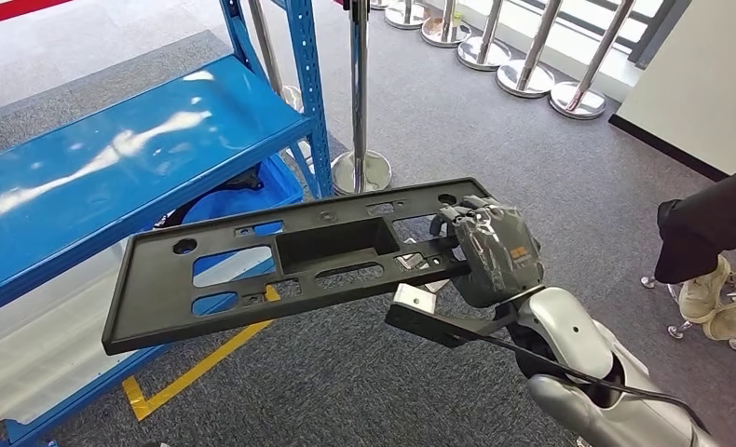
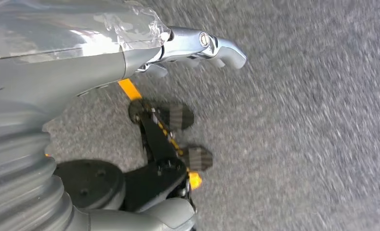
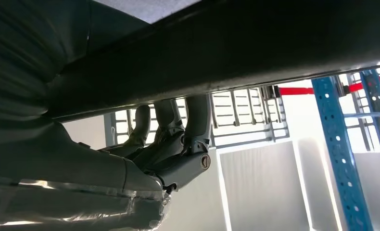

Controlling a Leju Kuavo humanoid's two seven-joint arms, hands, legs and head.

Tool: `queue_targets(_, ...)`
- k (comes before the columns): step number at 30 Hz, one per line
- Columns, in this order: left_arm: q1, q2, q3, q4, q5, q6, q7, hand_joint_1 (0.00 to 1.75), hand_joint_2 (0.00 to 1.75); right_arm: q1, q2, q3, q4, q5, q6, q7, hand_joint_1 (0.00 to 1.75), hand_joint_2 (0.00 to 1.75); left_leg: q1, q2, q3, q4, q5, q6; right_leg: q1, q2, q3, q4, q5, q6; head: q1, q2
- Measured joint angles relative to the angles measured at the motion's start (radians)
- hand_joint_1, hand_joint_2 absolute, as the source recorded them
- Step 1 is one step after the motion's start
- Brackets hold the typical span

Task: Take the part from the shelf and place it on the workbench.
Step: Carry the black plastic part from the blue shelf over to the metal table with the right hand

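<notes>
Nearest in the head view, the silver right arm rises from the lower right, and the right hand (image 1: 490, 251) grips the part (image 1: 290, 259), a long flat black plastic plate with rectangular cut-outs and small holes. The fingers (image 1: 462, 216) curl into a cut-out near the plate's right end, and the right wrist view shows the same fingers (image 3: 197, 118) curled over the plate from above (image 3: 236, 53). The part is held level in the air above the grey carpet (image 1: 495, 140), apart from the shelf, its left end reaching over the shelf's front edge.

The left hand (image 2: 130, 53) hangs over the carpet (image 2: 313, 125); its fingers (image 2: 212, 48) hold nothing and seem loosely extended, though the blurred wrist view makes this hard to judge.

Behind the part stands the blue shelf (image 1: 113, 158) with its glossy board and perforated upright. Yellow floor tape (image 1: 197, 368) runs under its lower corner. A chrome stanchion (image 1: 360, 140) stands just past the upright, with more stanchion bases (image 1: 523, 74) lined up further back. At the right edge are a person's dark trouser leg (image 1: 709, 223) and a light shoe (image 1: 704, 289).
</notes>
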Motion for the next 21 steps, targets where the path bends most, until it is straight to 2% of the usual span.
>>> queue_targets(2,0.0,-0.001,0.0,0.0,0.001,0.001,0.0,0.0,1.75,-0.004,0.001,0.0,0.0,-0.002,-0.001,-0.003,1.75,1.75,0.003,0.015,-0.007,-0.011,0.016,0.008,0.0,-0.025,-0.04,0.087,-0.059,0.007,0.012,0.0)
queue_targets(4,0.002,-0.001,0.0,0.0,0.001,0.002,0.0,0.0,1.75,-0.006,0.001,0.0,0.0,-0.004,-0.001,-0.004,1.75,1.75,0.003,0.028,-0.02,-0.009,0.023,0.01,-0.004,-0.041,-0.092,0.215,-0.123,0.013,0.024,0.0)
queue_targets(5,0.003,-0.001,0.0,0.0,0.001,0.002,0.0,0.0,1.75,-0.005,0.001,0.001,0.0,-0.005,-0.001,-0.004,1.75,1.75,0.003,0.035,-0.026,-0.005,0.025,0.009,-0.007,-0.044,-0.102,0.251,-0.134,0.016,0.027,0.0)
queue_targets(6,0.003,-0.001,0.0,0.0,0.001,0.002,0.0,0.0,1.75,-0.005,0.001,0.001,0.0,-0.006,-0.001,-0.004,1.75,1.75,0.004,0.042,-0.031,-0.001,0.026,0.008,-0.009,-0.048,-0.093,0.252,-0.127,0.019,0.031,0.0)
queue_targets(7,0.003,-0.001,0.0,0.0,0.001,0.002,0.0,0.0,1.75,-0.005,0.001,0.001,0.0,-0.006,-0.002,-0.004,1.75,1.75,0.005,0.049,-0.036,0.004,0.025,0.006,-0.011,-0.053,-0.065,0.212,-0.105,0.021,0.035,0.0)
queue_targets(9,0.002,-0.001,-0.001,0.0,0.001,0.002,0.0,0.0,1.75,-0.007,0.001,0.001,0.0,-0.006,-0.002,-0.004,1.75,1.75,0.006,0.06,-0.042,0.016,0.02,-0.002,-0.011,-0.075,0.016,0.079,-0.061,0.02,0.045,0.0)
queue_targets(10,0.001,-0.001,-0.001,0.0,0.001,0.002,0.0,0.0,1.75,-0.008,0.001,0.001,0.0,-0.006,-0.002,-0.004,1.75,1.75,0.005,0.065,-0.045,0.023,0.018,-0.008,-0.008,-0.084,0.043,0.029,-0.05,0.013,0.05,0.0)
queue_targets(11,0.001,-0.001,-0.001,0.0,0.001,0.003,0.0,0.0,1.75,-0.008,0.001,0.001,0.0,-0.007,-0.003,-0.003,1.75,1.75,0.003,0.07,-0.047,0.028,0.016,-0.013,-0.005,-0.089,0.055,0.002,-0.049,0.006,0.051,0.0)
queue_targets(14,0.0,-0.001,-0.001,0.0,0.001,0.005,0.0,0.0,1.75,-0.008,0.001,0.001,0.0,-0.008,-0.004,-0.002,1.75,1.75,0.003,0.079,-0.05,0.033,0.014,-0.028,-0.002,-0.074,0.051,-0.007,-0.046,-0.017,0.047,0.0)
queue_targets(16,-0.001,-0.001,-0.001,0.0,0.001,0.006,0.0,0.0,1.75,-0.009,0.001,0.001,0.0,-0.01,-0.005,-0.001,1.75,1.75,0.006,0.06,-0.064,0.073,-0.018,-0.038,-0.004,-0.065,0.05,-0.013,-0.04,-0.03,0.041,0.0)
queue_targets(17,-0.001,-0.001,-0.002,0.0,0.001,0.006,0.0,0.0,1.75,-0.01,0.001,0.001,0.0,-0.01,-0.005,-0.001,1.75,1.75,0.007,0.045,-0.084,0.122,-0.049,-0.041,-0.005,-0.062,0.049,-0.015,-0.037,-0.034,0.035,0.0)
queue_targets(19,0.002,-0.001,-0.002,0.0,0.001,0.006,0.0,0.0,1.75,-0.011,0.002,0.001,0.0,-0.011,-0.005,0.0,1.75,1.75,0.007,0.027,-0.142,0.254,-0.112,-0.044,-0.004,-0.051,0.046,-0.016,-0.035,-0.039,0.023,0.0)
queue_targets(20,0.003,-0.001,-0.002,0.0,0.001,0.006,0.0,0.0,1.75,-0.011,0.002,0.001,0.0,-0.012,-0.005,0.0,1.75,1.75,0.007,0.024,-0.163,0.302,-0.125,-0.044,-0.003,-0.044,0.045,-0.015,-0.034,-0.04,0.02,0.0)
queue_targets(21,0.004,-0.001,-0.002,0.0,0.001,0.006,0.0,0.0,1.75,-0.011,0.002,0.001,0.0,-0.013,-0.005,0.0,1.75,1.75,0.007,0.023,-0.169,0.315,-0.118,-0.043,-0.002,-0.036,0.045,-0.015,-0.033,-0.04,0.017,0.0)
